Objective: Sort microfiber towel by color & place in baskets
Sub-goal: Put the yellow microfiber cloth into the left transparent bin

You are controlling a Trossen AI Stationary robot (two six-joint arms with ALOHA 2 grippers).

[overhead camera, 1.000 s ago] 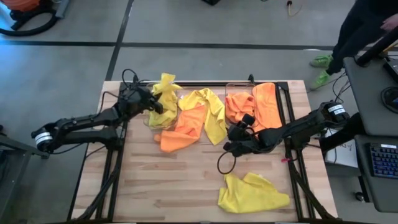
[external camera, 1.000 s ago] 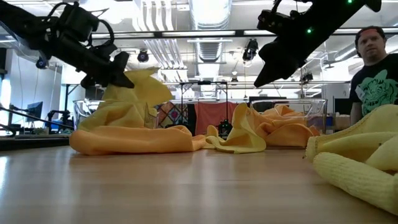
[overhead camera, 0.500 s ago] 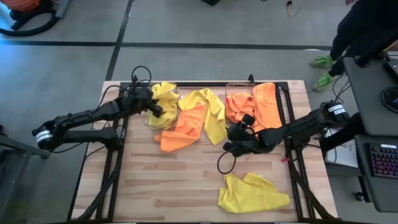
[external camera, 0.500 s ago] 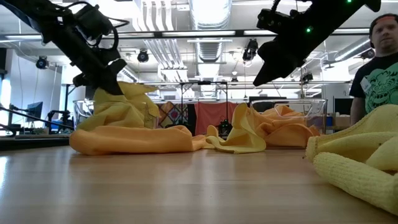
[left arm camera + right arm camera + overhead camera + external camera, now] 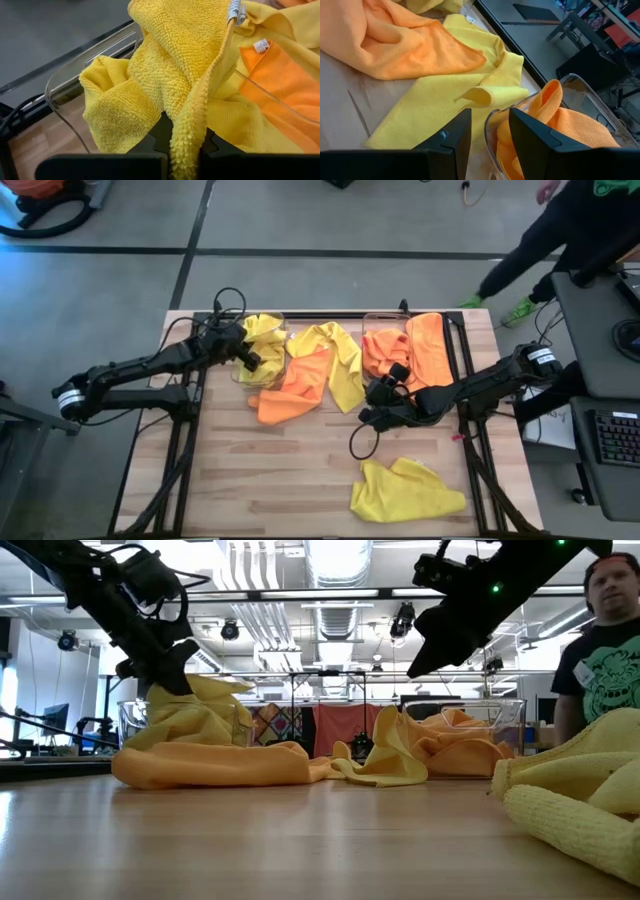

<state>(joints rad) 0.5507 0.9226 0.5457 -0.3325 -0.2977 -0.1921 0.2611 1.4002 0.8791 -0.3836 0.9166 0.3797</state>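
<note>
My left gripper [image 5: 248,356] is over the left clear basket [image 5: 65,75] at the table's far left, shut on a yellow towel [image 5: 262,338] that fills this basket. My right gripper [image 5: 370,408] hangs open above the table's middle, beside the right basket [image 5: 572,79], which holds orange towels [image 5: 415,345]. An orange towel [image 5: 292,388] and a yellow towel [image 5: 342,362] lie tangled on the table between the baskets, their far parts draped against the left basket's wall. Another yellow towel [image 5: 405,488] lies crumpled at the near right. My left gripper pinches a folded edge of the yellow towel [image 5: 186,131] between its two fingers, coming from above on a slant from the table's left. The towel's bulk [image 5: 125,100] hangs off the fingers and rests bunched inside the left basket, slack.
Black frame rails [image 5: 188,430] run along both sides of the wooden table. A person in a green shirt [image 5: 605,650] stands beyond the far right corner. Bare wood [image 5: 270,470] lies across the table's near left and middle.
My left gripper has moved down and a little toward the near edge, still shut, lowering the yellow towel from held up above the left basket into it; the towel's raised top has sunk and bunched inside.
</note>
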